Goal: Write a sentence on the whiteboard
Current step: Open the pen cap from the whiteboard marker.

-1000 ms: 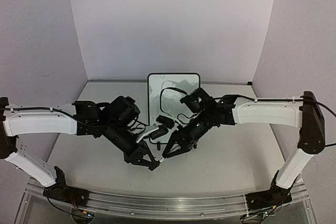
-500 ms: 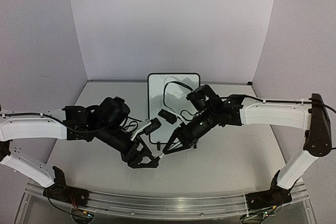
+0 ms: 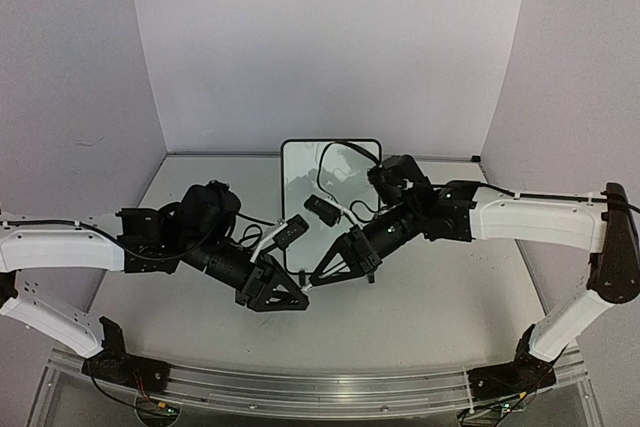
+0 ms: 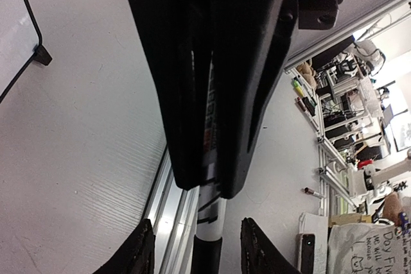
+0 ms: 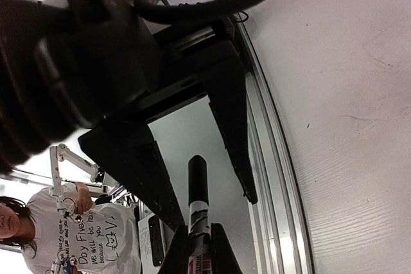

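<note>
The whiteboard [image 3: 330, 162] stands at the back centre, its lower part behind the arms, and its black edge and foot [image 4: 40, 54] show in the left wrist view. I can make out no sentence on it. My right gripper [image 5: 199, 251] is shut on a white marker [image 5: 200, 222] whose black cap [image 5: 197, 174] sticks out forward. My left gripper [image 4: 199, 251] faces it with its jaws open on either side of the cap [image 4: 207, 255], gaps showing on both sides. In the top view the grippers, left [image 3: 293, 299] and right [image 3: 313, 282], meet tip to tip over the table's near middle.
An aluminium rail [image 3: 300, 387] runs along the table's near edge, just beneath the two grippers. Black cables [image 3: 345, 154] loop over the right wrist in front of the board. White walls close the back and sides.
The left jaws, shut a second ago, sprang wide and have narrowed again around the marker's cap. Both wrists have drifted slightly away from the near edge.
</note>
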Motion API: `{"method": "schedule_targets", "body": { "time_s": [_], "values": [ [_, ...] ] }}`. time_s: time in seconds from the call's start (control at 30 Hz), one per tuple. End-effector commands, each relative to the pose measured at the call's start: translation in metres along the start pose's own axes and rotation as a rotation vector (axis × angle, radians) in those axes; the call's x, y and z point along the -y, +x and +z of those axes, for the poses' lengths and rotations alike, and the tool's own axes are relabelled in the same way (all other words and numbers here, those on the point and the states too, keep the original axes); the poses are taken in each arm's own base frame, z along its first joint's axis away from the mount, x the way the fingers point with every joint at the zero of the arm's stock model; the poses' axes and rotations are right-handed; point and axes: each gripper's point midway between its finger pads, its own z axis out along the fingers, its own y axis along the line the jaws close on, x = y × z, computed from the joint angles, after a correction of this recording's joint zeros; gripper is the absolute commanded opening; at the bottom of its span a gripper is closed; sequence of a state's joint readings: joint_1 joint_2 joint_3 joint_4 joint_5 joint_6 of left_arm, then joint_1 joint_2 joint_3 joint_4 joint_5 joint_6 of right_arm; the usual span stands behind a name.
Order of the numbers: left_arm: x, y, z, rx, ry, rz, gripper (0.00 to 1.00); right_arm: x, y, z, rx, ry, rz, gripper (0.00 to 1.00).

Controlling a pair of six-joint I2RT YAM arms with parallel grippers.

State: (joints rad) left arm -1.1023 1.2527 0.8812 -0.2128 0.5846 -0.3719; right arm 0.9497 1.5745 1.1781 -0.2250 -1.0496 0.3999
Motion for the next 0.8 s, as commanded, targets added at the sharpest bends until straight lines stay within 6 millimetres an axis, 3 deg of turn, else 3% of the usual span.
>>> {"method": "schedule_targets", "body": {
  "time_s": [0.0,0.33,0.5,0.7,0.77],
  "values": [
    [0.013,-0.008,-0.004,0.035,0.058,0.021,0.35,-0.014,-0.001,-0.004,0.013,-0.036,-0.044,0.0],
    [0.016,0.003,-0.011,0.001,0.058,0.0,0.34,-0.018,-0.001,-0.008,0.026,-0.027,-0.059,0.0],
    [0.015,0.008,-0.01,-0.022,0.057,-0.011,0.28,-0.021,-0.001,-0.009,0.03,-0.027,-0.063,0.0],
    [0.014,0.01,-0.01,-0.026,0.058,-0.011,0.02,-0.022,-0.001,-0.011,0.035,-0.024,-0.067,0.0],
    [0.013,0.011,-0.01,-0.027,0.056,-0.011,0.0,-0.021,0.0,-0.012,0.037,-0.021,-0.069,0.0]
  ]
}}
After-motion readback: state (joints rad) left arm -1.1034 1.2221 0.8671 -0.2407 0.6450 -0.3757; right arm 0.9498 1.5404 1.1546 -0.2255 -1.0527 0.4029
